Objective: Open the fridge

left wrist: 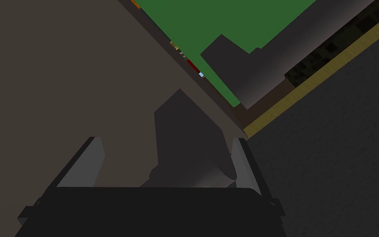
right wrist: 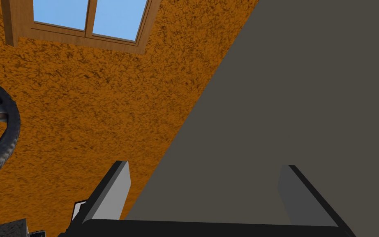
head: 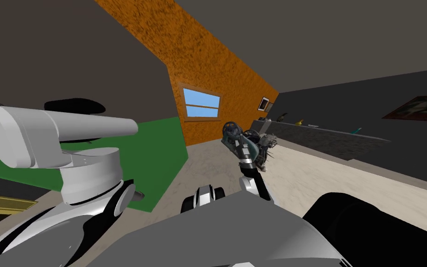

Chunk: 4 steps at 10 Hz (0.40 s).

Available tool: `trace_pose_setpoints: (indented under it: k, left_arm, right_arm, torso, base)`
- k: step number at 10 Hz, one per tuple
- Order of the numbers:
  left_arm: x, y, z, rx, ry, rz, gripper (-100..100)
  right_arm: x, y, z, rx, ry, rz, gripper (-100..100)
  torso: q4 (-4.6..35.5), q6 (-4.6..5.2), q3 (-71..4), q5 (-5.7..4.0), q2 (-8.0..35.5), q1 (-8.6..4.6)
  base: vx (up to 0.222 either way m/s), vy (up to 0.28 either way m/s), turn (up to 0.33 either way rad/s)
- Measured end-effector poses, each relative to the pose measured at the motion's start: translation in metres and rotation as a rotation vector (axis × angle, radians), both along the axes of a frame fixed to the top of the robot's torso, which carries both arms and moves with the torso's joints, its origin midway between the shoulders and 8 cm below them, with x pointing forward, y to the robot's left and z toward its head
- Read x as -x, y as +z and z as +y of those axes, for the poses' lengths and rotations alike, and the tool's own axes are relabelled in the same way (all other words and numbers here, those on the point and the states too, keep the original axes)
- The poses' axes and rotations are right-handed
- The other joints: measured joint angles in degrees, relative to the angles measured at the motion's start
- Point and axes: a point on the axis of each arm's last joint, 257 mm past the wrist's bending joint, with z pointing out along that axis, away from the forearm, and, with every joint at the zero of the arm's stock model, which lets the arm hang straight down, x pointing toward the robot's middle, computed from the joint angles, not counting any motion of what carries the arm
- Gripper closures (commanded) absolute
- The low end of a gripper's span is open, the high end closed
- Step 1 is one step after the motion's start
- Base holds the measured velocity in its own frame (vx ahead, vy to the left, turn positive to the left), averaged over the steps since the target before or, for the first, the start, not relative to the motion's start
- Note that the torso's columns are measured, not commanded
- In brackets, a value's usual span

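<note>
Left gripper (left wrist: 166, 138) and right gripper (right wrist: 204, 163) gape, seemingly empty.

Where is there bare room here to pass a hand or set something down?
Bare: the pale beige floor between the dark wheeled object, likely a bicycle, and the long dark counter, and the strip between that object and the green wall panel. Crowded: the counter's top, dotted with small items, and right around the wheeled object.
</note>
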Motion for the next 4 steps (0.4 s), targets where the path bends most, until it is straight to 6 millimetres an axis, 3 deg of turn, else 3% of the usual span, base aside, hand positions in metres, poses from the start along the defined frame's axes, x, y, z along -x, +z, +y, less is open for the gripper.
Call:
trace_pose_setpoints:
  k: [4]
  left_arm:
    - [-0.0010, -0.0114, 0.0003, 0.025, 0.003, 0.019, 0]
  right_arm:
    - [0.0000, 0.0000, 0.0000, 0.000, 0.000, 0.000, 0]
  torso:
    - [-0.21, -0.08, -0.04, 0.48, -0.20, 0.62]
  base:
    - [0.000, 0.000, 0.000]
